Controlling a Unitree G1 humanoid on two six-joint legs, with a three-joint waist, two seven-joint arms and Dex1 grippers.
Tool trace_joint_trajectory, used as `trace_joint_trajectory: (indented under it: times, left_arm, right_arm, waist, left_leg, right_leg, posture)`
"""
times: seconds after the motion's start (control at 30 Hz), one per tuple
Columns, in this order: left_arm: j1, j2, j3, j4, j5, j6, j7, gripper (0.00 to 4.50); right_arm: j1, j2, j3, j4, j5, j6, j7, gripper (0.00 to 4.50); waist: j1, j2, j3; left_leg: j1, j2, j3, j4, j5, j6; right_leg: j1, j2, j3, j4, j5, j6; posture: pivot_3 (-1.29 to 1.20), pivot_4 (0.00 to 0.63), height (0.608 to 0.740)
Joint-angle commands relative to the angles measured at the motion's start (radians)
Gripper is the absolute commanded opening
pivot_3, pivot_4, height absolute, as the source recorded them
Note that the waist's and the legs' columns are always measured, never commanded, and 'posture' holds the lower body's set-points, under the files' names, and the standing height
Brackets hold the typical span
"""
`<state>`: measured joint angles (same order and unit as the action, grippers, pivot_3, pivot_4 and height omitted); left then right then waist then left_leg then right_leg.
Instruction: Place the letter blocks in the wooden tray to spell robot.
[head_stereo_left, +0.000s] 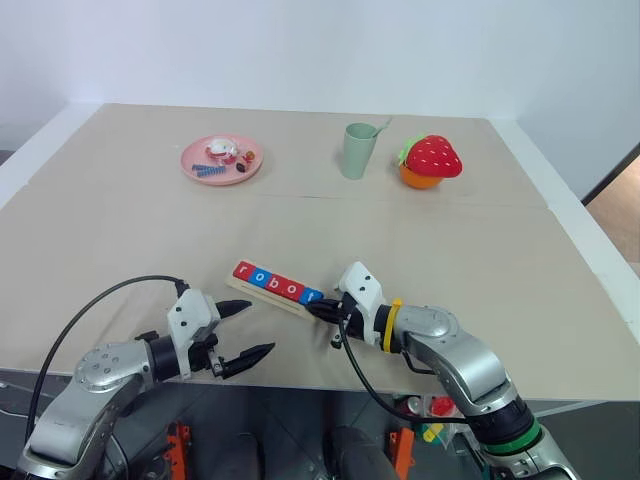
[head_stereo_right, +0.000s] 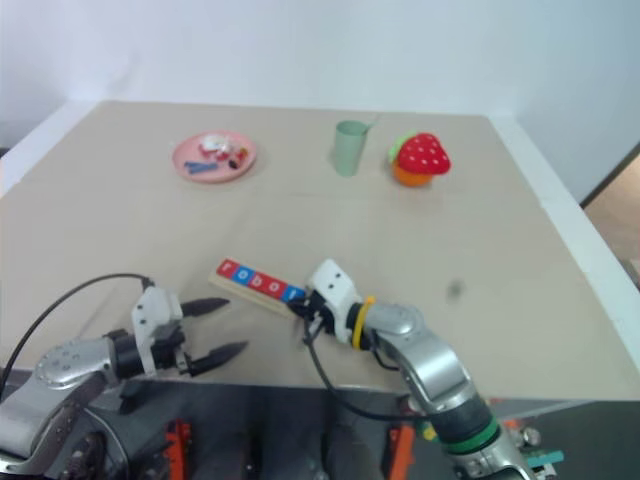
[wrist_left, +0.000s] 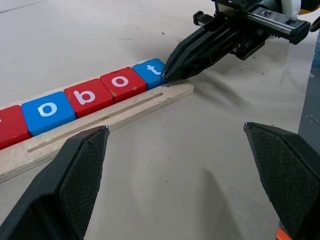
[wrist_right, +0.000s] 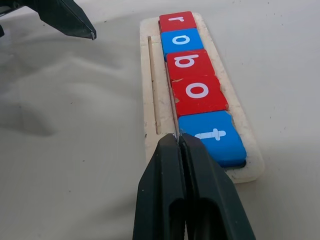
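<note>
Nearest the front edge of the beige surface (head_stereo_left: 420, 250), the left gripper (head_stereo_left: 247, 328) is being held just above the surface with its two black fingers spread wide and nothing between them, aimed toward the near end of the wooden tray (head_stereo_left: 262, 295). Just beyond, the tray is lying at a slant, and the letter blocks (head_stereo_left: 277, 282) are being carried on it in one row of five, edge to edge: a red r, a blue o, a red b, a red o and a blue t. A narrow groove is running along the tray beside the row. The right gripper (head_stereo_left: 318, 309) is being kept low, pointing slightly downward, its fingers pressed together with nothing pinched, and its tip is resting at the corner of the blue t block (wrist_right: 212, 136), at the tray's end. Farther back, a round pink plate (head_stereo_left: 221, 160) is holding several small bits. To its right a pale green cup (head_stereo_left: 357, 150) is standing upright, and beyond that a red strawberry toy (head_stereo_left: 432, 158) is sitting on something orange.
</note>
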<state>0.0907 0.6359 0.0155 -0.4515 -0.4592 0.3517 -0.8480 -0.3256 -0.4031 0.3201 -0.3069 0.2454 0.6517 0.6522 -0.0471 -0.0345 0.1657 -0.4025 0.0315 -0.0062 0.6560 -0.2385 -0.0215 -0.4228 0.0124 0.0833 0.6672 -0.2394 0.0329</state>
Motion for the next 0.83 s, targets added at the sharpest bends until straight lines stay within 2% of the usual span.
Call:
trace_joint_trajectory:
  times: [0.03, 0.17, 0.23, 0.37, 0.5, 0.57, 0.6, 0.67, 0.7, 0.83]
  left_arm:
    - [-0.006, -0.004, 0.007, -0.033, -0.006, -0.006, 0.007, 4.50]
    - [-0.011, -0.005, 0.017, -0.031, -0.014, 0.001, 0.022, 4.50]
    - [-0.025, -0.008, 0.049, -0.019, -0.029, 0.017, 0.045, 4.50]
    - [-0.057, 0.003, 0.146, 0.042, -0.069, 0.059, 0.087, 4.50]
    - [-0.099, 0.022, 0.201, 0.152, -0.045, 0.043, 0.092, 4.50]
    - [-0.136, 0.028, 0.228, 0.217, -0.039, 0.040, 0.104, 4.50]
    - [-0.152, 0.030, 0.238, 0.241, -0.039, 0.044, 0.111, 4.50]
    - [-0.193, 0.040, 0.253, 0.298, -0.025, 0.054, 0.133, 4.50]
    - [-0.214, 0.048, 0.256, 0.328, -0.009, 0.052, 0.144, 4.50]
    - [-0.271, 0.057, 0.262, 0.410, 0.046, -0.027, 0.157, 4.50]
  right_arm:
    - [-0.007, 0.004, 0.003, 0.007, -0.013, -0.016, 0.001, 0.04]
    - [-0.014, 0.023, -0.047, -0.017, 0.015, -0.005, -0.015, 0.04]
    - [-0.021, 0.040, -0.118, -0.049, 0.082, 0.044, -0.022, 0.04]
    - [-0.040, -0.012, -0.267, -0.090, 0.185, 0.086, 0.012, 1.24]
    - [-0.010, -0.117, -0.424, 0.028, 0.243, -0.005, 0.125, 2.59]
    - [0.015, -0.173, -0.457, 0.100, 0.229, -0.068, 0.180, 3.32]
    - [0.023, -0.190, -0.463, 0.124, 0.223, -0.094, 0.200, 3.48]
    - [0.034, -0.217, -0.467, 0.160, 0.211, -0.139, 0.225, 4.36]
    - [0.039, -0.223, -0.469, 0.169, 0.206, -0.154, 0.225, 4.47]
    - [0.078, -0.202, -0.452, 0.112, 0.218, -0.151, 0.202, 4.47]
  waist:
    - [0.000, 0.000, 0.000]
    - [0.000, 0.000, 0.000]
    - [0.000, 0.000, 0.000]
    - [0.000, 0.000, 0.000]
    - [0.001, 0.000, 0.000]
    - [0.003, -0.001, 0.000]
    - [0.004, -0.001, 0.000]
    - [0.002, -0.001, 0.000]
    - [0.000, -0.001, 0.001]
    - [-0.005, 0.000, 0.001]
  left_leg:
    - [0.000, 0.000, 0.000, 0.000, 0.000, 0.000]
    - [0.000, 0.000, 0.000, 0.000, 0.000, 0.000]
    - [0.000, 0.000, 0.000, 0.000, 0.000, 0.000]
    - [-0.001, 0.000, 0.000, 0.000, 0.000, 0.000]
    - [-0.001, -0.001, 0.000, 0.000, 0.000, 0.000]
    - [-0.001, -0.001, -0.001, 0.000, 0.000, 0.000]
    - [-0.001, -0.001, -0.001, 0.000, 0.000, 0.000]
    - [-0.001, -0.001, 0.000, 0.000, 0.000, 0.000]
    - [-0.001, -0.001, 0.000, 0.000, 0.000, 0.000]
    - [0.000, 0.000, 0.000, -0.001, 0.000, 0.000]
  right_leg:
    - [0.000, 0.000, 0.000, 0.000, 0.000, 0.000]
    - [0.000, 0.000, 0.000, 0.000, 0.000, 0.000]
    - [0.000, 0.000, 0.000, 0.000, 0.000, 0.000]
    - [0.000, 0.000, 0.000, 0.000, 0.000, 0.000]
    - [0.000, 0.000, 0.000, 0.000, 0.000, 0.001]
    - [0.001, -0.001, -0.001, -0.001, -0.001, 0.002]
    - [0.001, -0.001, -0.001, -0.001, -0.001, 0.002]
    - [0.001, -0.001, -0.001, -0.001, -0.001, 0.001]
    - [0.001, 0.000, -0.001, -0.001, -0.001, 0.001]
    - [0.000, 0.001, 0.000, 0.000, 0.001, 0.000]
  posture:
    - [0.00, 0.150, 0.740]
    - [0.00, 0.150, 0.740]
    - [0.00, 0.150, 0.740]
    - [0.00, 0.150, 0.740]
    - [0.00, 0.150, 0.740]
    - [0.00, 0.150, 0.740]
    - [0.00, 0.150, 0.740]
    - [0.00, 0.150, 0.740]
    - [0.00, 0.150, 0.740]
    - [0.00, 0.150, 0.740]
